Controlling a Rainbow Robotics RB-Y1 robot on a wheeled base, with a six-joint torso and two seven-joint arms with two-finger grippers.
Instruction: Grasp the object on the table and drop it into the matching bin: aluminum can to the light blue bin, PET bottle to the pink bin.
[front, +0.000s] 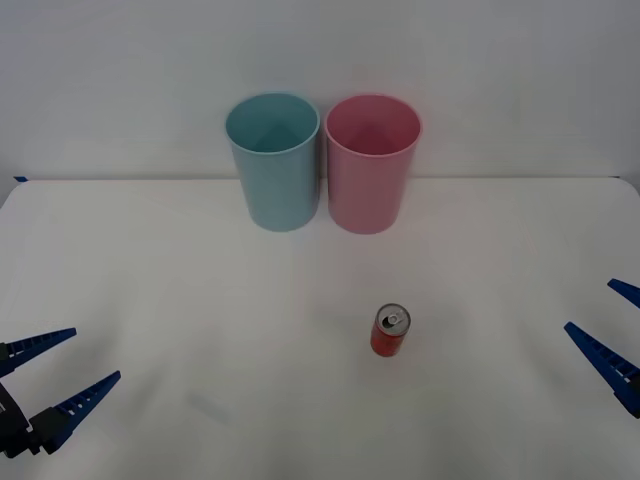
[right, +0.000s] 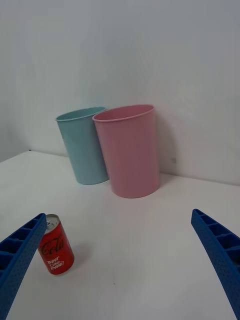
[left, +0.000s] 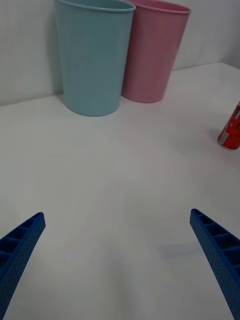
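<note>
So the red aluminum can (front: 390, 331) is standing upright on the white counter (front: 200, 300), a bit right of center and nearer than both bins. The light blue bin (front: 273, 160) and pink bin (front: 372, 162) sit side by side at the far edge, just about touching, blue on the left. Left pincer (front: 55, 370) hangs wide open at the near left, holding nothing. Right pincer (front: 603, 318) is open too, at the right edge, well apart from the can.

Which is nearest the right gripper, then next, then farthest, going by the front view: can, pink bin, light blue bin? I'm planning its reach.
From the right gripper:
1. Can, standing mid-table to its left.
2. Pink bin, at the back.
3. Light blue bin, left of the pink one.
</note>
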